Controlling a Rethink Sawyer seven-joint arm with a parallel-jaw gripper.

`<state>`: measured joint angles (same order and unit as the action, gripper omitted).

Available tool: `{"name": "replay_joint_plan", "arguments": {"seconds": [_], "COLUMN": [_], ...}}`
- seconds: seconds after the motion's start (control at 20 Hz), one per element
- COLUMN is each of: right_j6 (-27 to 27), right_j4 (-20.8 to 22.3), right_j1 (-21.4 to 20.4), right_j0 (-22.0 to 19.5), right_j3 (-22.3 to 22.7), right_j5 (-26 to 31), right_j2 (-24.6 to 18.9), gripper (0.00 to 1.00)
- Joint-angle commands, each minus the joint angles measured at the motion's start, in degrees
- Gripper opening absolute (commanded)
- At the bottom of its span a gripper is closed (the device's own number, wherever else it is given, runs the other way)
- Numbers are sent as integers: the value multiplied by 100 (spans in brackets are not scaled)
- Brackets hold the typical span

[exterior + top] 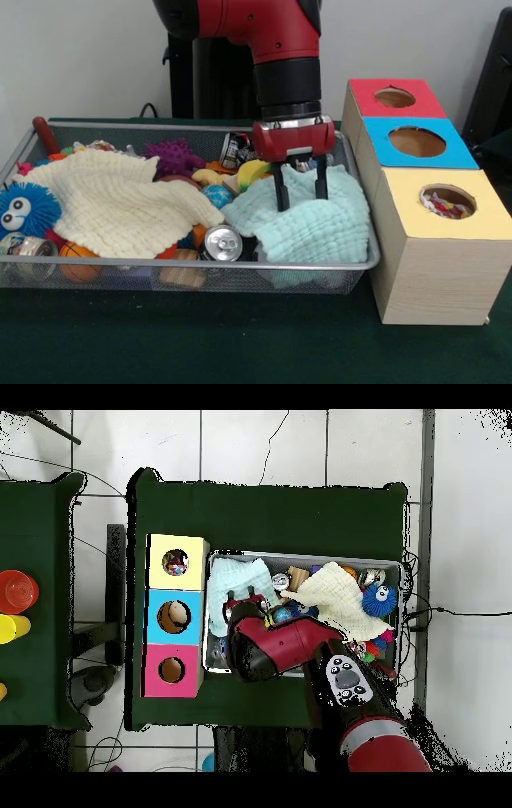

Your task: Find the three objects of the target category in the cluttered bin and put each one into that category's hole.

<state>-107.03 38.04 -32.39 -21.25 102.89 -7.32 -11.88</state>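
Bin [352,264]: wire mesh tray on the green tabletop [240,344], crammed with toys and cloths.
Gripper [301,194]: above the bin's right end, jaws parted, tips pressed into the pale blue cloth [320,224], nothing clearly held.
Cream cloth [120,200]: spread over the bin's left half, partly covering toys.
Can [222,242]: silver, top facing forward, at the front wall between both cloths.
Other clutter: blue fuzzy ball with eyes [24,210] at left, purple spiky toy [172,156] toward the back.
Boxes: just right of the bin, red [384,108], blue [456,152] and yellow [480,208], each with a round hole; small items visible inside the yellow one.

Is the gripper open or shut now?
Open. In the front view the gripper shows two black fingers apart, tips on the light blue cloth.
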Motion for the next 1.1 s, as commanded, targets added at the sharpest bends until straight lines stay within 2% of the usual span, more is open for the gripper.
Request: {"name": "replay_joint_plan", "arguments": {"seconds": [0.05,0.45,0.5,1.1], "right_j6": [-413,-323,-311,-310], "right_j4": [267,357,370,293], "right_j1": [402,385,381,371], "right_j0": [-7,-139,-162,-112], "right_j3": [-653,-597,-593,-606], "right_j5": [-739,-483,-445,-361], "right_j2": [-95,-286,-314,-238], "gripper": [100,100,0,0]}}
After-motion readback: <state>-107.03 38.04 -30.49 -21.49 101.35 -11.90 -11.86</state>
